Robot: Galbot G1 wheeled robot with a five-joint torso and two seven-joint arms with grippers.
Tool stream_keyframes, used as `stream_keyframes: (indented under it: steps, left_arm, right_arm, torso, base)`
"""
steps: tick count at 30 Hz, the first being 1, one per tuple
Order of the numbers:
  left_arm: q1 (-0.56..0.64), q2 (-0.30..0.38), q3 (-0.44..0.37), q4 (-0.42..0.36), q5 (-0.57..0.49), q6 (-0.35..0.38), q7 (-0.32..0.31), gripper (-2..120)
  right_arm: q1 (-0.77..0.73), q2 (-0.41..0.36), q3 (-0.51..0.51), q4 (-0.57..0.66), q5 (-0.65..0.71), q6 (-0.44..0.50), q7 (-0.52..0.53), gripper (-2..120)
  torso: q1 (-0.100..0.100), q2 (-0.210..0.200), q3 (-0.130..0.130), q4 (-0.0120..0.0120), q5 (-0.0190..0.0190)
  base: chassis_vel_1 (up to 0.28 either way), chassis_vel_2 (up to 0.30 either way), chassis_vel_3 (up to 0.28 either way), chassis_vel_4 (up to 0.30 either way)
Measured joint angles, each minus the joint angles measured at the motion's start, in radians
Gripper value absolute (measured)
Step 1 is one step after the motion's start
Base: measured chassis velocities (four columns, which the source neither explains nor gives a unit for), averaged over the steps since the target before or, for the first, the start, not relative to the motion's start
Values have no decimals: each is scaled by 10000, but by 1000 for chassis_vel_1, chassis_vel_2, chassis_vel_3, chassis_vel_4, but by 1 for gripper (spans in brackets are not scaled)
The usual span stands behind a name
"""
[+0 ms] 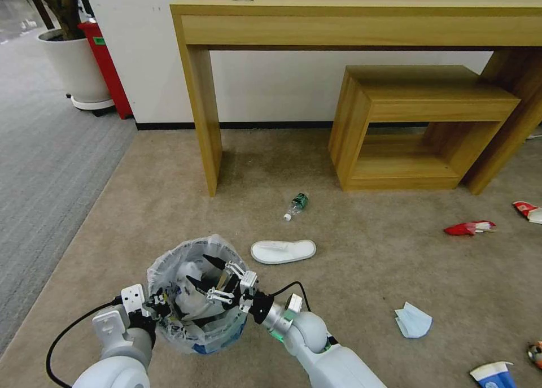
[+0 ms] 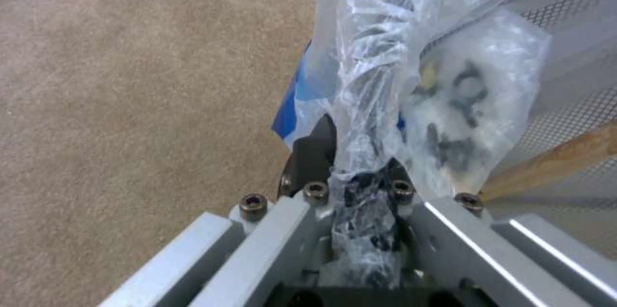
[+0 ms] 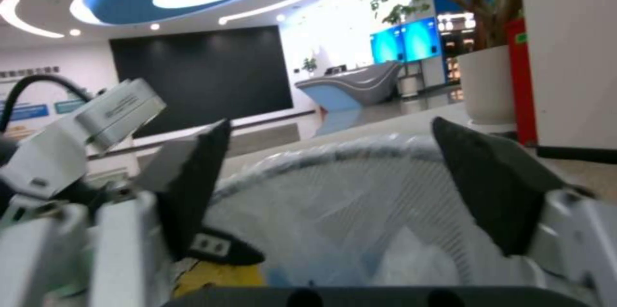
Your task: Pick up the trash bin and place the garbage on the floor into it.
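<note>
Beige floor (image 1: 361, 275); trash bin (image 1: 195, 297) upright, left hand (image 1: 160, 309) clamped on its rim, right hand (image 1: 206, 272) spread above.

Left gripper (image 1: 161, 309) fingertips buried in crinkled liner at trash bin (image 1: 169, 275) rim. Bin contents obscured by plastic and right gripper (image 1: 206, 275). Paper cup (image 1: 494, 375) cut off at lower edge of head view. Wrapper (image 1: 536, 353) and red-white item (image 1: 529, 210) cropped at right edge, unidentifiable.
</note>
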Motion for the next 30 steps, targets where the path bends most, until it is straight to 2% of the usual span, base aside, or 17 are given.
stream_keyframes:
  steps: [1,4,7,9,10,12,13,15,25,30]
  left_arm:
    - [5,7,-31,5,-2,0,2,1]
    - [-4,32,-107,73,-5,-2,1,1]
    - [-25,70,-205,150,-24,-3,-33,1]
    - [-88,141,-377,182,-268,22,-161,1]
    - [-88,141,-377,182,-268,22,-161,1]
    - [-189,267,-633,209,-706,70,-262,1]
    - [-189,267,-633,209,-706,70,-262,1]
    - [-222,389,-820,280,-1030,27,-319,1]
    - [-351,572,-978,593,-1184,-366,-321,1]
    - [-345,570,-960,385,-1180,-402,-289,1]
  right_arm:
    - [8,-5,106,112,46,-18,81,92]
    - [28,-38,376,372,200,-107,271,99]
    - [34,-114,655,730,332,-172,690,100]
    - [-1,-220,982,1241,370,-312,1894,100]
    - [-1,-220,982,1241,370,-312,1894,100]
    - [-228,-323,1693,1842,387,-436,3305,100]
    - [-228,-323,1693,1842,387,-436,3305,100]
    - [-427,-415,2368,2026,213,-317,3851,100]
    - [-1263,-782,4531,2068,-517,275,4418,100]
    - [-1793,-858,5123,2019,-631,566,4381,100]
  torso:
    - [0,0,0,0,1]
    - [0,0,0,0,1]
    - [0,0,1,0,0]
    - [0,0,1,1,0]
    - [0,0,1,1,0]
    - [0,0,1,0,0]
    - [0,0,1,0,0]
    - [0,0,0,0,3]
    - [0,0,0,-1,2]
    - [0,0,0,-1,3]
  base:
    - [0,0,0,0]
    - [0,0,0,0]
    - [0,0,0,0]
    - [0,0,0,0]
    - [0,0,0,0]
    - [0,0,0,0]
    - [0,0,0,0]
    - [0,0,0,0]
    - [0,0,0,0]
    - [0,0,0,0]
